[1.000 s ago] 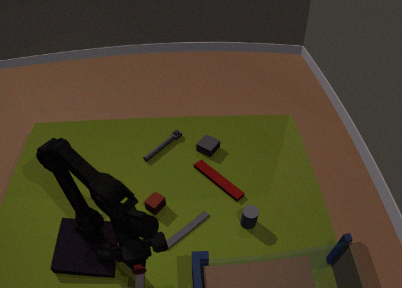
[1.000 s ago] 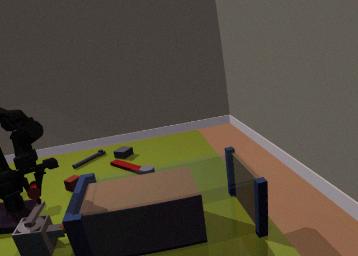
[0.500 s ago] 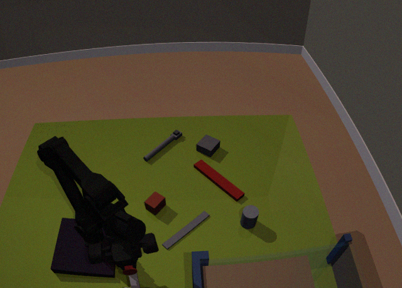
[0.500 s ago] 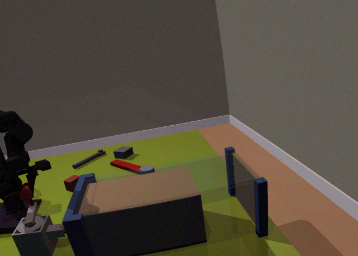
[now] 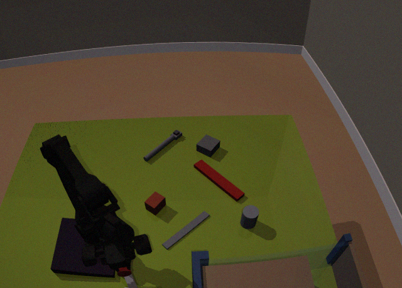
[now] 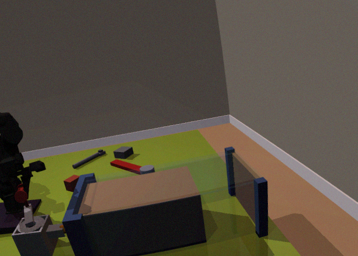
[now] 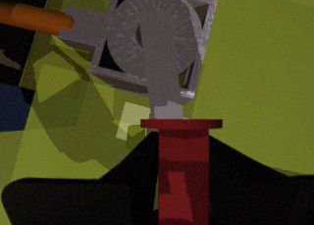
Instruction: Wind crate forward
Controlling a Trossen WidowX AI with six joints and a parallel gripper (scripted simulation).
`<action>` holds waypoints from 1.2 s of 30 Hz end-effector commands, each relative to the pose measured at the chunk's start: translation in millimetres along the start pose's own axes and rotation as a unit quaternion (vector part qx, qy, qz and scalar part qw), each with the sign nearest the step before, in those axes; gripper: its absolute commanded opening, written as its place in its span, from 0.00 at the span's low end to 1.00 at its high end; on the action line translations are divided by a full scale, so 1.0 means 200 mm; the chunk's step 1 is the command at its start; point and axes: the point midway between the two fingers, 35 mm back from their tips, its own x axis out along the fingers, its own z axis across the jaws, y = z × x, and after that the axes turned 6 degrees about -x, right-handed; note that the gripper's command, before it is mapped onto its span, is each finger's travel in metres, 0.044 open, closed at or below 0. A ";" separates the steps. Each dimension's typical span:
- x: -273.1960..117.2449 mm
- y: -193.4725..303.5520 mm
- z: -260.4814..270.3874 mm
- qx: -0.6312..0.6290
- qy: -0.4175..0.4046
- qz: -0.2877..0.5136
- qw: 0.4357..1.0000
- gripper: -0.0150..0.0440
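My gripper (image 5: 124, 271) (image 6: 20, 193) (image 7: 177, 139) is shut on the red grip of the winch handle. The handle's grey arm (image 5: 130, 281) (image 6: 28, 214) (image 7: 164, 78) runs from the grip to the middle of the winch's round top. The key end is hidden in or over the hole. The winch (image 6: 34, 244) (image 7: 123, 43) is a grey open-topped box, joined by an orange strap (image 7: 44, 19) toward the rack. The crate (image 5: 259, 273) (image 6: 139, 189) sits flat inside the cubby, its front close behind the blue frame (image 5: 196, 271) (image 6: 76, 201). I cannot tell whether they touch.
A dark bar with a square head (image 5: 160, 146), a grey block (image 5: 208, 145), a red bar (image 5: 218, 180), a red cube (image 5: 155, 202), a flat grey strip (image 5: 186, 230) and a grey cylinder (image 5: 249, 216) lie on the green bench. Blue posts (image 6: 260, 207) stand at the cubby's far end.
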 end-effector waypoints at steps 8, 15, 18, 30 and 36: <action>0.02 -0.02 -0.15 0.009 0.030 -0.003 0.999 0.25; 0.03 -0.04 -0.19 0.009 0.031 -0.003 0.999 0.25; 0.03 -0.05 -0.21 0.009 0.031 -0.003 0.999 0.25; 0.03 -0.06 -0.22 0.005 0.013 0.001 1.000 0.25; 0.03 -0.06 -0.22 0.005 0.013 0.001 1.000 0.52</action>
